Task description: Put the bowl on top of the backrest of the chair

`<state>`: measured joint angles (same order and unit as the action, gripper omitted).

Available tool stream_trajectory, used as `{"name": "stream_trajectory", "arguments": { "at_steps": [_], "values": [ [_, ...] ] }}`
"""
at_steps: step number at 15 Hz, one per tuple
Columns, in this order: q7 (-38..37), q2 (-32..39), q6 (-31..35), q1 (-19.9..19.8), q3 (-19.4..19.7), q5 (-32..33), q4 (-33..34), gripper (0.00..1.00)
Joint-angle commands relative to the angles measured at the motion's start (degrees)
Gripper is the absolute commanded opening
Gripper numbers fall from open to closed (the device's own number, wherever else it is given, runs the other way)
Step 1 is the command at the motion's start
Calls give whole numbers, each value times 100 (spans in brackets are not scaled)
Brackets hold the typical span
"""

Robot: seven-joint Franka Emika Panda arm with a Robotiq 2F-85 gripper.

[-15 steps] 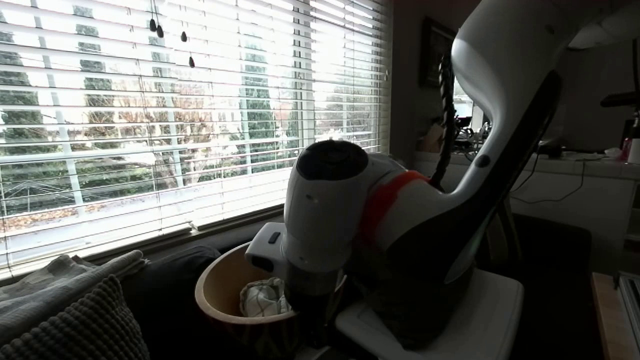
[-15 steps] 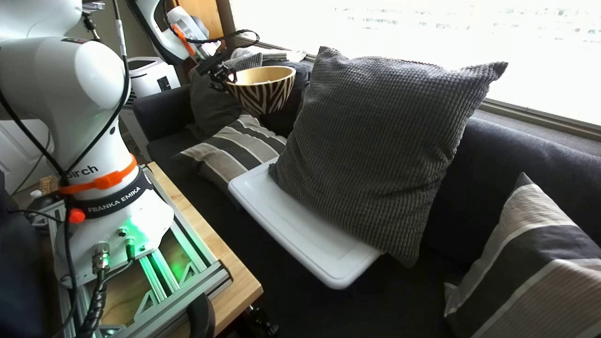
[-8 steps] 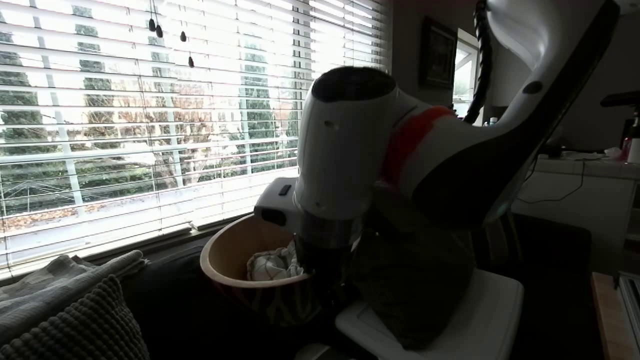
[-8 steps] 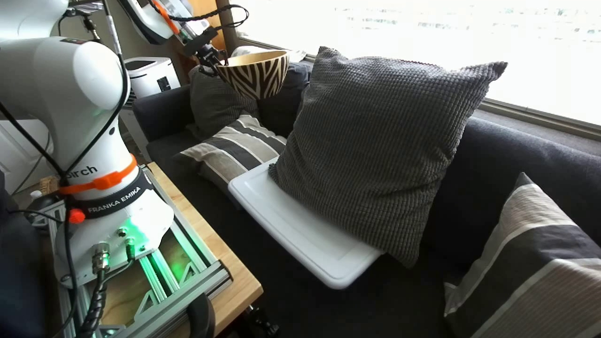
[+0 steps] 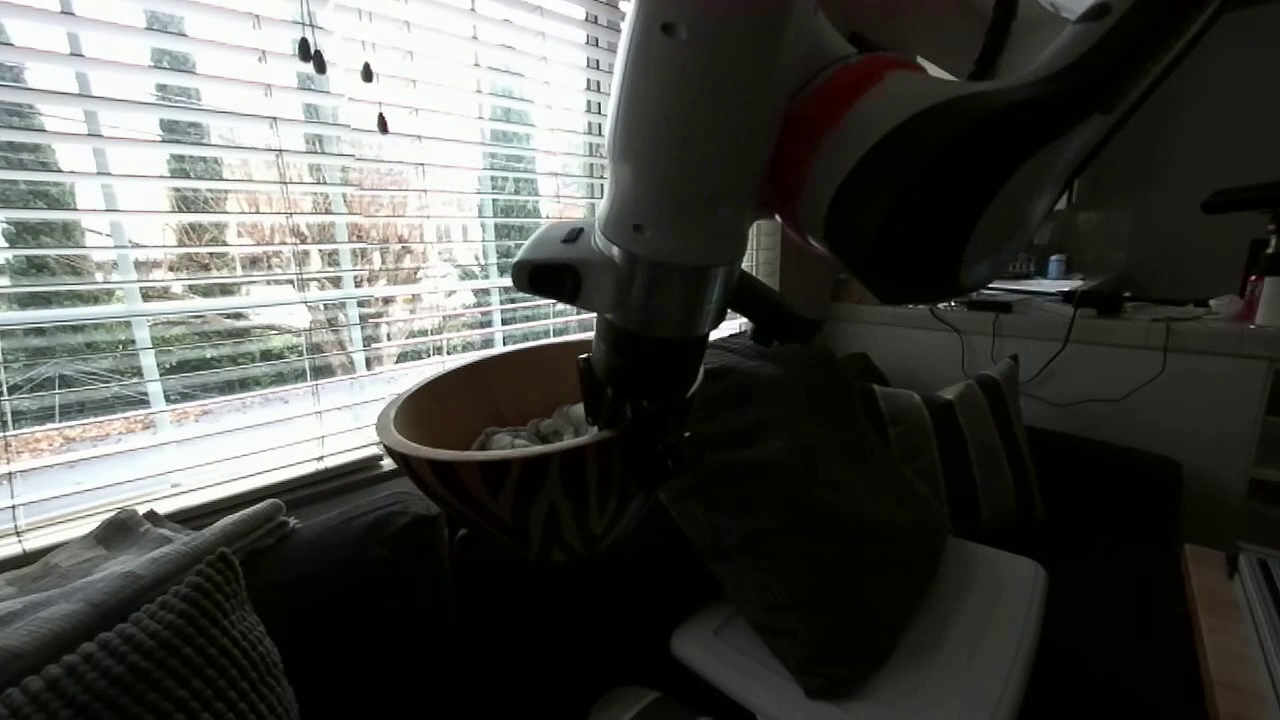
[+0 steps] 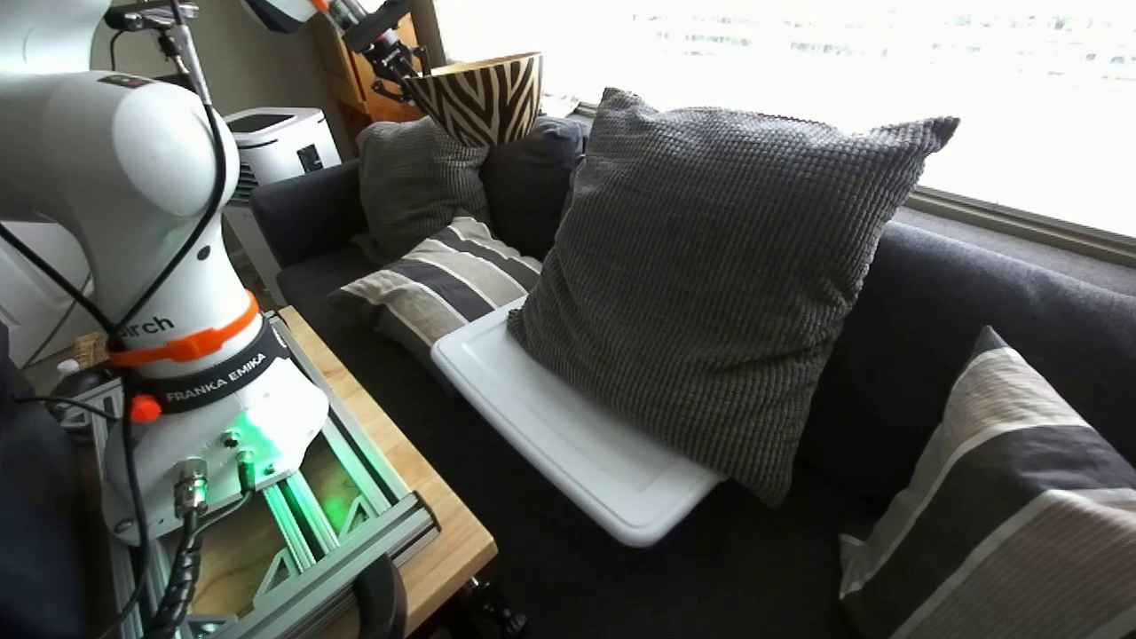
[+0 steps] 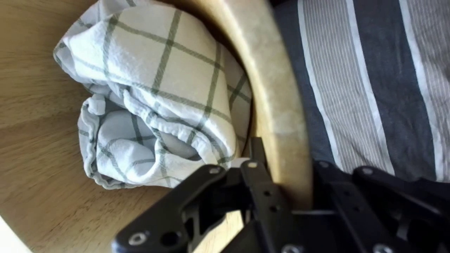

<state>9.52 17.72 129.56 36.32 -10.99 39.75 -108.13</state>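
The bowl (image 5: pixel 470 400) is round, tan inside, with a dark zebra-like pattern outside, which also shows in an exterior view (image 6: pixel 484 102). My gripper (image 7: pixel 286 165) is shut on its rim, one finger inside and one outside. In an exterior view the gripper (image 6: pixel 410 80) holds the near edge, with the bowl raised in the air above the far end of the sofa. A white and green checked cloth (image 7: pixel 151 80) lies inside the bowl. The dark backrest (image 6: pixel 1003 293) runs under the window; its far part is partly hidden by cushions and the bowl.
A big dark textured cushion (image 6: pixel 728 266) leans on a white lid-like board (image 6: pixel 577 453) on the seat. Striped pillows (image 6: pixel 461 275) lie on the sofa. A ribbed pillow (image 5: pixel 160 640) and blanket stand near the window blinds (image 5: pixel 300 250). The arm's base stands on a wooden table (image 6: pixel 453 524).
The arm has lifted the gripper and bowl steadily upward, slightly leftward in an exterior view. The bowl stays in the grip. The cushions and board have not moved.
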Motion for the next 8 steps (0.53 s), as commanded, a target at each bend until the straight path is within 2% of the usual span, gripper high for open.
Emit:
{"name": "stream_trajectory", "arguments": {
  "at_steps": [1,8],
  "values": [
    [64,-1,-24,-294,-273,53,33,23],
    [111,-3,-9,-348,-334,24,-24,23]
  ]
}}
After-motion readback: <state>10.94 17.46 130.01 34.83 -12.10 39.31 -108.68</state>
